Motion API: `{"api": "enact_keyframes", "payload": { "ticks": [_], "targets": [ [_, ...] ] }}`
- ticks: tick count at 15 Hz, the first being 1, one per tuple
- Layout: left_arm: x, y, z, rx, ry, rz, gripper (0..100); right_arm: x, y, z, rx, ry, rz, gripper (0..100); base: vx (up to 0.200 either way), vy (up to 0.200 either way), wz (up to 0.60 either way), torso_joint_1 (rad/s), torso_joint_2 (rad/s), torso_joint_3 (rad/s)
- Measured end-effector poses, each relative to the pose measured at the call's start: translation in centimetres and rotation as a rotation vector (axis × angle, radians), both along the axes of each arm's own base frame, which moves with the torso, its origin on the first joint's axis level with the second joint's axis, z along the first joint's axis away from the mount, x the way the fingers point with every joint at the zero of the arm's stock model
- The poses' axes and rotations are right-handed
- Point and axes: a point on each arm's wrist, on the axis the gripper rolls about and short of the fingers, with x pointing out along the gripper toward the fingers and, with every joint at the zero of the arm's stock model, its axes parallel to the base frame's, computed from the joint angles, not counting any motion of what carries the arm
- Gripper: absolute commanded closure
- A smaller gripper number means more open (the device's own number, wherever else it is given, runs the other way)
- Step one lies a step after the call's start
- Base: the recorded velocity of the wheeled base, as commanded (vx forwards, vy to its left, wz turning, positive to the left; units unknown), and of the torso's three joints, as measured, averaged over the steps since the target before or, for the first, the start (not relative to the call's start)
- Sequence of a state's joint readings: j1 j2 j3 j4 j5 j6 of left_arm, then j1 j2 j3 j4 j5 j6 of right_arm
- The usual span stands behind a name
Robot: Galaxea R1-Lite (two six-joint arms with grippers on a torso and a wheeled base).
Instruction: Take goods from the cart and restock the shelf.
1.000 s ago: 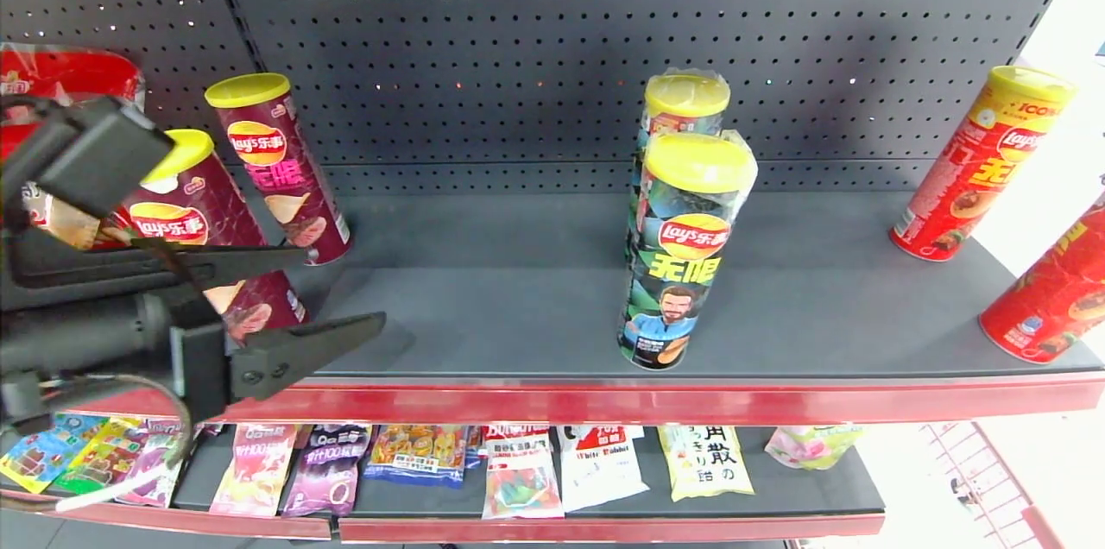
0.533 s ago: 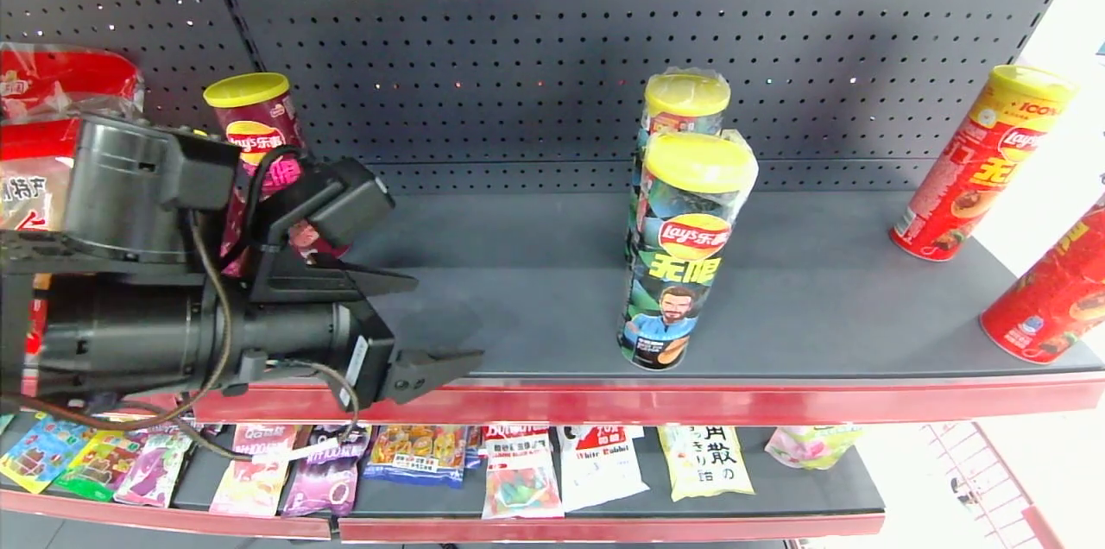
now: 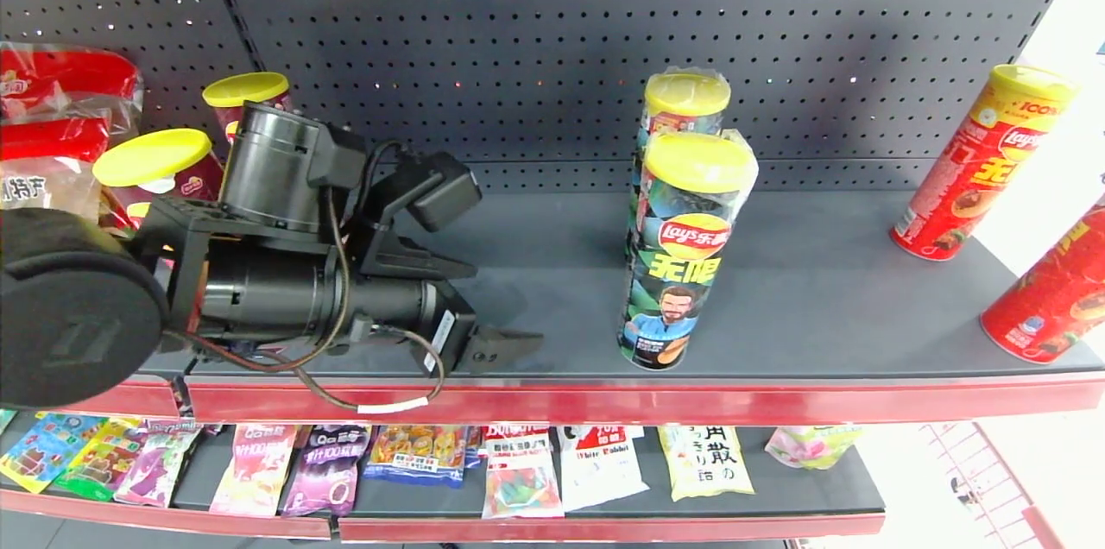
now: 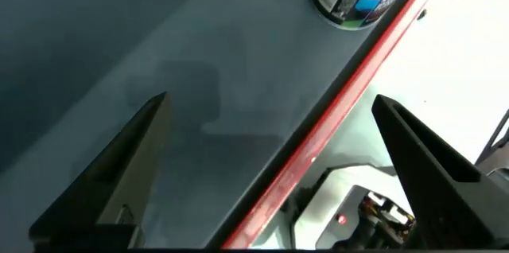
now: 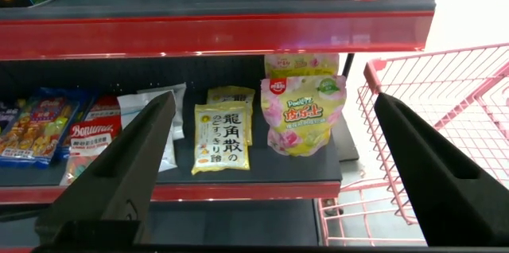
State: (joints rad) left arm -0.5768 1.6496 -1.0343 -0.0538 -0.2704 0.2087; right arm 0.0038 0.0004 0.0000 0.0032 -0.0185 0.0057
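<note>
Over the shelf (image 3: 570,230), left claw (image 3: 508,307) gapes wide, green can (image 3: 682,273) apart to its right.

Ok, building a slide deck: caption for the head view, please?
Left gripper, jaws open and empty, above the upper shelf between purple cans and green cans.

Head camera looks down at the shelf (image 3: 561,290); left wrist close over it, right wrist lower; all share it.

We lose both maroon cans (image 3: 154,159) behind the left arm (image 3: 285,290) (lids excepted); three o'clock's red can (image 3: 1057,294) is cropped.
</note>
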Motion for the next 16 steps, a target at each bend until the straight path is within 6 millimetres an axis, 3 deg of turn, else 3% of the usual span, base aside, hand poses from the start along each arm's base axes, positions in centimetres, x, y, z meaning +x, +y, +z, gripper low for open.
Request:
{"api": "enact_keyframes", "payload": {
  "ticks": [10, 16],
  "targets": [
    [1.8, -3.4, -2.4, 0.034, 0.016, -0.031, 0, 0.0, 0.0, 0.0, 0.0, 0.0, 0.0, 0, 0.0, 0.0, 0.0, 0.0, 0.0, 0.0],
    [3.2, -4.6, -2.4, 0.037, -0.005, -0.012, 0, 0.0, 0.0, 0.0, 0.0, 0.0, 0.0, 0, 0.0, 0.0, 0.0, 0.0, 0.0, 0.0]
  ]
}}
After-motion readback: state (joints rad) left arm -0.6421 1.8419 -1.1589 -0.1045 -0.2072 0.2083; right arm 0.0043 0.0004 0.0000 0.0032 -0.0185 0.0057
